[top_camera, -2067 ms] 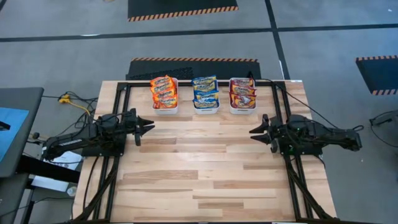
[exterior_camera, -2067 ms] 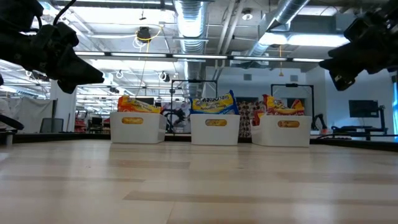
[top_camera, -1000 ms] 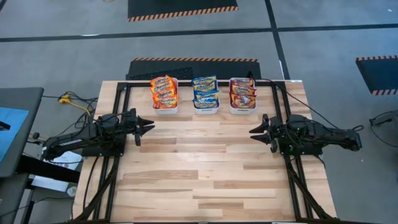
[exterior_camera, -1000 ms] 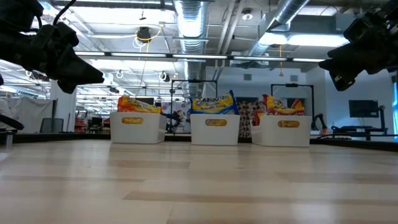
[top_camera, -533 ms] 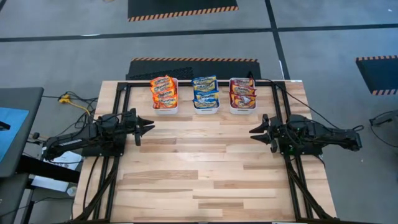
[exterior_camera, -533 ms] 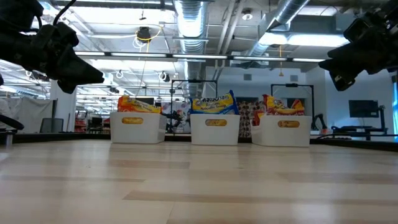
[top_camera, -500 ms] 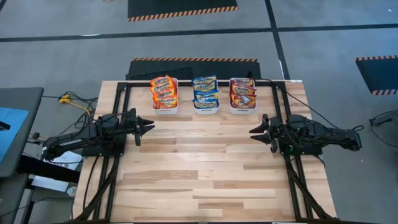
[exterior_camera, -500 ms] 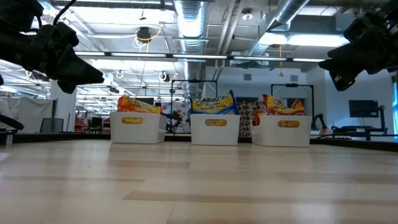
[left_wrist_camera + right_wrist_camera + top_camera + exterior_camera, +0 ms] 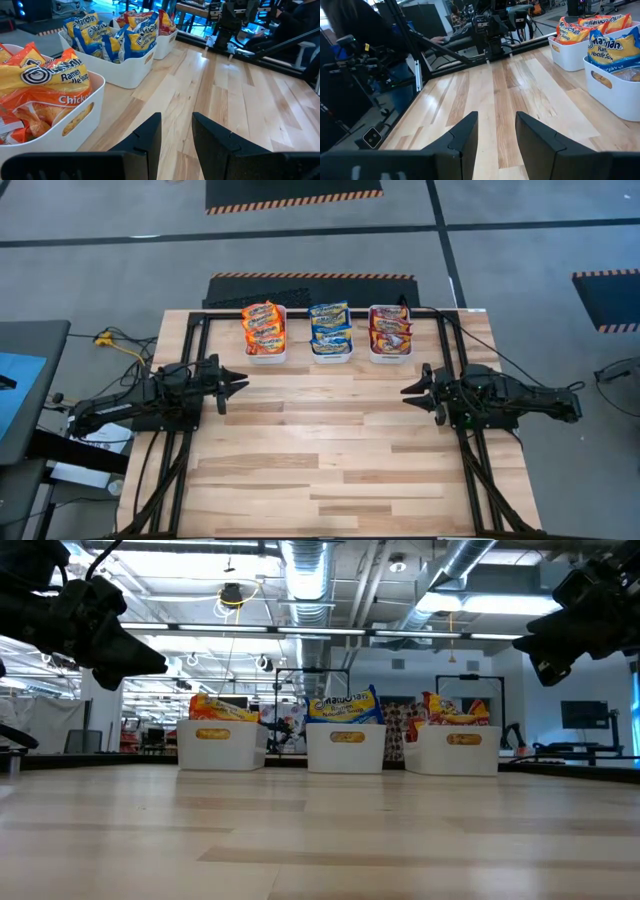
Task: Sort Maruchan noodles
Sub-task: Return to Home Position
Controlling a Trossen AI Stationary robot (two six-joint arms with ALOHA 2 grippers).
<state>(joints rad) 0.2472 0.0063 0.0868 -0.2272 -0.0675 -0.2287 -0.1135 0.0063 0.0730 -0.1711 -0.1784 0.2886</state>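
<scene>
Left gripper (image 9: 240, 384) hovering empty, fingers standing narrowly apart; right gripper (image 9: 407, 395) facing it, likewise; table (image 9: 320, 450) lying open between them; Maruchan noodles (image 9: 329, 326) sitting colour-sorted in three white bins (image 9: 330, 358) beyond both fingertips, lining the far edge.

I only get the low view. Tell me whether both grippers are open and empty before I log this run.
Observer: Both are. In the wrist views the left gripper and right gripper show only bare wood between their fingers.
Operator: Now report the bins from above.
Observer: High view: orange packs fill the left bin, blue-and-yellow packs the middle bin, red packs the right bin. No pack lies loose on the table.
</scene>
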